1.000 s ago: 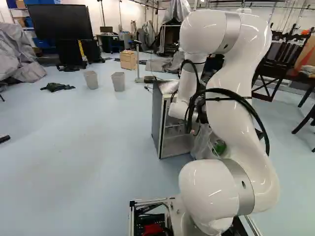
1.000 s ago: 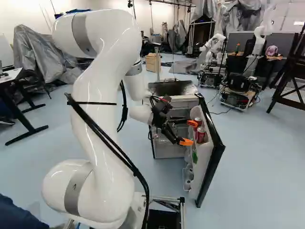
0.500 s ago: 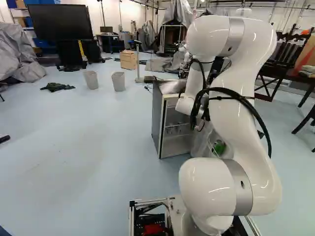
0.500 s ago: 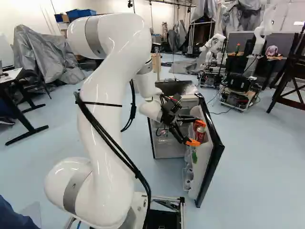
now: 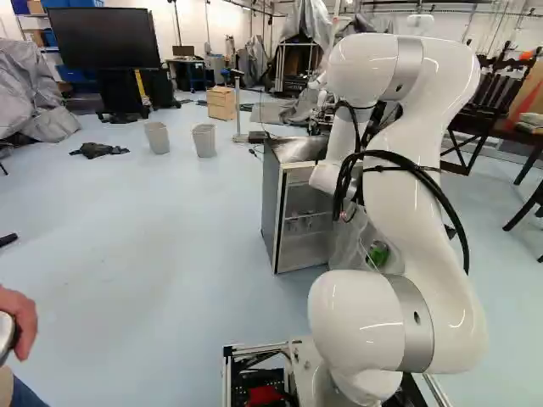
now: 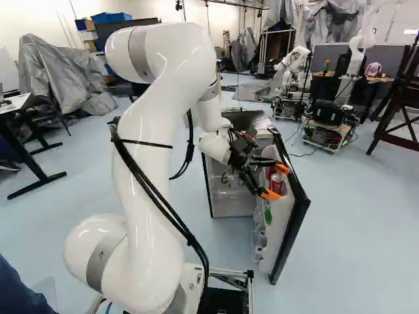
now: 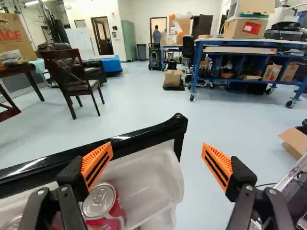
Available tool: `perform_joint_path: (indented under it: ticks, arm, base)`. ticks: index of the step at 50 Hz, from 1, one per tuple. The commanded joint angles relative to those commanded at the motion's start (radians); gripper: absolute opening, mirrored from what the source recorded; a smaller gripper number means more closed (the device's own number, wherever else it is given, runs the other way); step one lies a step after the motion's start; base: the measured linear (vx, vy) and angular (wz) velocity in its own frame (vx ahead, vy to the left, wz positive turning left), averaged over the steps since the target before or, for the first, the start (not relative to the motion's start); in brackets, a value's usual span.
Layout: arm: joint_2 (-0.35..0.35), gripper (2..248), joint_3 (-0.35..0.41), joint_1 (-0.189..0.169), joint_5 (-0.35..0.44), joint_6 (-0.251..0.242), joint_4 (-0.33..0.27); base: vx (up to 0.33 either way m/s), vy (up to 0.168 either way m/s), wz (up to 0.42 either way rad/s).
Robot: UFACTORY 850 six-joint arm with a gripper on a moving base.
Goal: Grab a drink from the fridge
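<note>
In the right base view my gripper [image 6: 274, 182] reaches over the inner side of the open fridge door [image 6: 298, 212], its orange tips around the spot where a red can [image 6: 277, 185] stands in the door shelf. Seen from the wrist, the gripper [image 7: 157, 165] is open, with the shelf's end and the door's black corner between and ahead of its fingers. One red can [image 7: 100, 201] stands upright beneath one finger, off to that side of the gap; a second can [image 7: 13, 223] shows farther out. The fridge body [image 5: 305, 222] is partly hidden by the arm.
A green item [image 6: 268, 216] sits lower in the door. Two grey bins [image 5: 204, 141] stand on the floor beyond the fridge. Another robot [image 6: 294, 78] is at the back. A person's hand [image 5: 21, 320] shows at the left edge of the left base view. A chair [image 7: 72, 76] stands past the door.
The arm has swung toward the fridge door, carrying the open gripper from beside the cans to over the shelf. The base and door have not moved. A hand has appeared in the left base view.
</note>
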Motion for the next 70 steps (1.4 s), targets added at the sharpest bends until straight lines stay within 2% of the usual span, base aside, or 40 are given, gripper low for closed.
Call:
perform_joint_path:
  ticks: [46, 70]
  arm:
    - [-0.064, 247, -0.149, -0.097, 0.000, 0.000, 0.000]
    - [-0.114, 247, -0.260, -0.164, 0.000, 0.000, 0.000]
  base:
    - [0.000, 0.000, 0.000]
    - [0.000, 0.000, 0.000]
